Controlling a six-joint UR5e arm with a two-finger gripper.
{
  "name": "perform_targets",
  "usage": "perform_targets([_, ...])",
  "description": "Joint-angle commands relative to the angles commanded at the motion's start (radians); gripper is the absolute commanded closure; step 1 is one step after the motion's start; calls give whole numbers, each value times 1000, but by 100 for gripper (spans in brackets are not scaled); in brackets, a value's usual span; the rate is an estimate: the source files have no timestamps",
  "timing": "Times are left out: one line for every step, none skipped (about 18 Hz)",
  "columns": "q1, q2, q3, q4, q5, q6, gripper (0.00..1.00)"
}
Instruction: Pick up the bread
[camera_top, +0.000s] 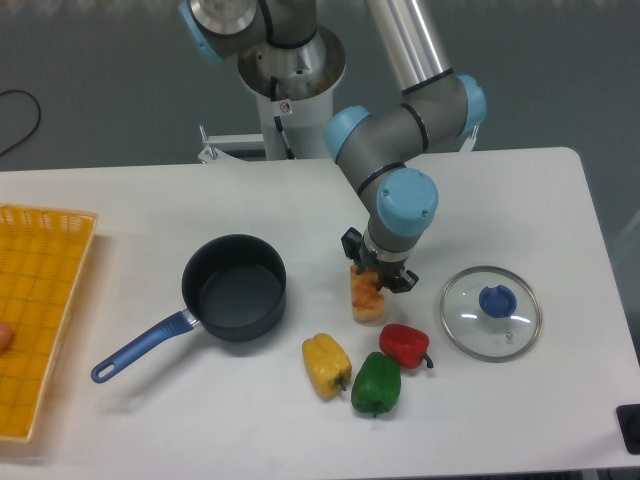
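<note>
The gripper (373, 273) sits low over the far end of the bread (366, 297), its black fingers clamped on either side of the loaf. The bread is near the middle of the white worktop (520, 200), its near end at or close to the surface. At the bread's 5 o'clock lies a red pepper (405, 344), with a green pepper (377, 382) and yellow pepper (327, 364) nearby. A dark saucepan (233, 288) stands at 9 o'clock, a glass lid (491, 311) at 3 o'clock
</note>
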Motion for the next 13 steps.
perform_targets([0,0,2,0,0,2,81])
perform_targets([2,0,2,0,-2,3,82])
perform_targets([2,2,3,0,-2,3,84])
perform_targets([2,2,5,0,-2,3,86])
perform_targets([2,2,5,0,-2,6,86])
perform_targets([3,3,6,0,-2,8,86])
perform_targets([3,5,12,0,-3,6,86])
perform_targets([5,8,23,-2,-2,11,87])
perform_targets([5,14,34,-3,0,14,87])
perform_targets([5,20,43,-5,2,26,87])
perform_targets([2,29,64,-12,18,50,87])
perform_targets([0,35,83,-20,44,83,87])
perform_targets([2,38,98,-35,61,119,88])
